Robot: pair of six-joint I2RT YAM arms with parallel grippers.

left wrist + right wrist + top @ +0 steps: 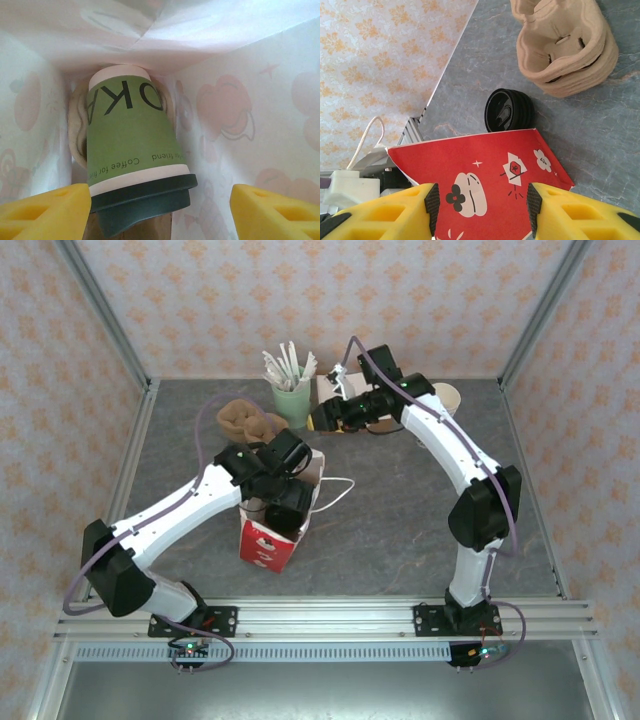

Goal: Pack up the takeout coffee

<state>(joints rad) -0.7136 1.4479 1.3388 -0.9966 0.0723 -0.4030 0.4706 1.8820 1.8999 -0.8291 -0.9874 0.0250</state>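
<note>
– Takeout coffee (131,145): where does it sit relative to the left claw (160,200)?

– Right between the jaws, down inside the red-and-white bag (240,115). The claw is closing. One yellow finger (50,210) lies just beside the black lid (145,200), possibly brushing it. The other finger (272,212) is well apart from the cup, so nothing is clamped.

– So the step in hand is backing out?

– No, it's gripping the cup. The cup's base is deep in the bag against a cream moulded piece (75,125) that I can't identify. Its lid faces the wrist camera, and it seems to lean a little. I'd close the jaws on the cup before moving the claw.

– And the bag walls?

– They close in on both sides, so a slow, straight move avoids snagging the paper. From above, the bag stands on the desk (400,520) with the left arm reaching into its mouth.

– Is the right claw (481,202) helping?

– Its jaws stand apart with no object between the pads. The bag's red side shows beyond them, with a stack of black lids (509,110) and pulp cup carriers (565,45) farther off. I cannot tell whether it touches the bag, so I wouldn't count on it as a brace.
</note>
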